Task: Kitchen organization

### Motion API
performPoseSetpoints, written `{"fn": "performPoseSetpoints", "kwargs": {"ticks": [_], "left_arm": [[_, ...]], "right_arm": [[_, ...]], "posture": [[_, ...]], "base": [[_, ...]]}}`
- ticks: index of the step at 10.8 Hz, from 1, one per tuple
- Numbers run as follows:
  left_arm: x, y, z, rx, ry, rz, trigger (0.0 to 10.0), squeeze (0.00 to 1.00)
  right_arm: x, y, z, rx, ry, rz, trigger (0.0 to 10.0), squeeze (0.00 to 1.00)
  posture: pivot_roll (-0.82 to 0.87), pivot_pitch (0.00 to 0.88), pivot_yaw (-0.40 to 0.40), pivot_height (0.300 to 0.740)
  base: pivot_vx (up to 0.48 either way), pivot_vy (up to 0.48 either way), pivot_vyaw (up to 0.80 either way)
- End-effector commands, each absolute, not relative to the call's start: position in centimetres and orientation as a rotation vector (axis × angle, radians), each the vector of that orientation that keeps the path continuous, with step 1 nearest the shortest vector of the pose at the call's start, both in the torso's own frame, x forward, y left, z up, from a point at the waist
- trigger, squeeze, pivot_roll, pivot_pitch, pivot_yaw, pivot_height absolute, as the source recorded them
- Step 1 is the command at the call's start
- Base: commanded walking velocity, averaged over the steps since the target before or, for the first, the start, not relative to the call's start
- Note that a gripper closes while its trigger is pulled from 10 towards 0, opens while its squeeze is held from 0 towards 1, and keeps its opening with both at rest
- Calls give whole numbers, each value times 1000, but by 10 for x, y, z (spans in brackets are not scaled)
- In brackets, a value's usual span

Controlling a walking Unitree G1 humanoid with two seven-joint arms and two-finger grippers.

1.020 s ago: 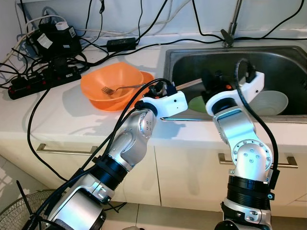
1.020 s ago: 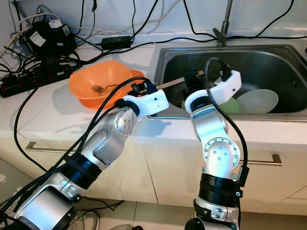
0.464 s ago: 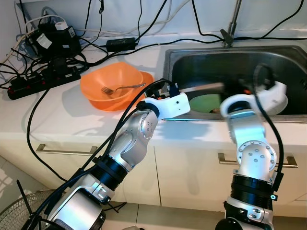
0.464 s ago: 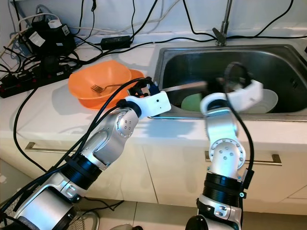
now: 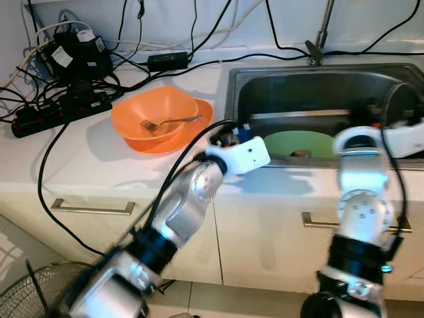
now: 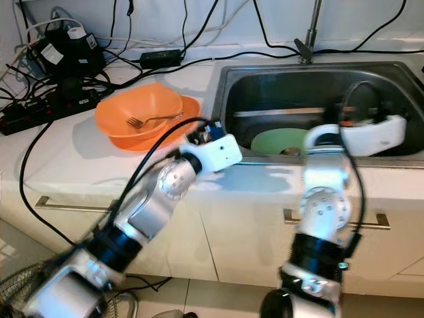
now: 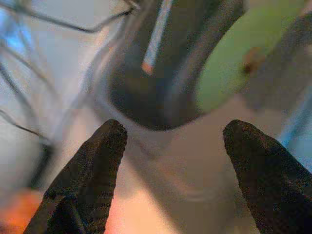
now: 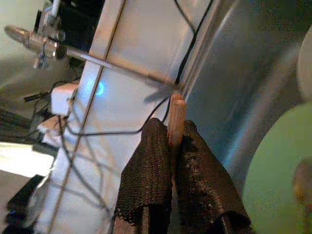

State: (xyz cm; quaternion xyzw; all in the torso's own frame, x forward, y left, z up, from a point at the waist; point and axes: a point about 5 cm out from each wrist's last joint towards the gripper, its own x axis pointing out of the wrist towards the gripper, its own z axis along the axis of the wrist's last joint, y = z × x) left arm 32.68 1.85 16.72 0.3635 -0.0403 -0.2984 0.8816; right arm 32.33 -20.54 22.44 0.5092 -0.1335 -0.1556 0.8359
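Currently the right gripper (image 8: 170,146) pinches a wooden chopstick (image 8: 174,117) over the sink (image 5: 265,79), right of the green plate (image 5: 295,142). Left gripper (image 7: 170,161), jaws spread, hovers at the sink's near-left rim. Carrying it level and slowly should avoid snagging the cables (image 5: 199,63).

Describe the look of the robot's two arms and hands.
Both arms are silver, rounded segments with black joint bands and white wrist housings, and black cables loop along them. The left hand has two long, tapering black fingers with a rough, woven-looking texture. The right hand has the same black textured fingers.
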Motion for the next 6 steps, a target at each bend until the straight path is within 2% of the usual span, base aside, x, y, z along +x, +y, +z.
{"fn": "performPoseSetpoints", "kwargs": {"ticks": [1, 2, 3, 5, 6], "left_arm": [[324, 22, 166, 592, -48, -652, 10000, 0], [321, 23, 158, 490, -4, -683, 10000, 0], [319, 18, 157, 421, 10, -721, 10000, 0], [315, 13, 158, 204, 48, -764, 10000, 0], [314, 14, 157, 184, 55, -760, 10000, 0]], "right_arm": [[327, -204, 233, 980, -309, -326, 10000, 0], [329, -203, 236, 883, -320, -323, 10000, 0], [331, -200, 237, 876, -323, -306, 10000, 0], [340, -186, 237, 687, -304, -217, 10000, 0], [342, -181, 233, 603, -286, -202, 10000, 0]], "posture": [[-3, 0, 102, 740], [-3, 0, 102, 740], [1, 0, 100, 740], [-8, 0, 101, 740], [-7, 0, 100, 740]], "base": [[0, 0, 0], [0, 0, 0], [0, 0, 0], [0, 0, 0], [0, 0, 0]]}}
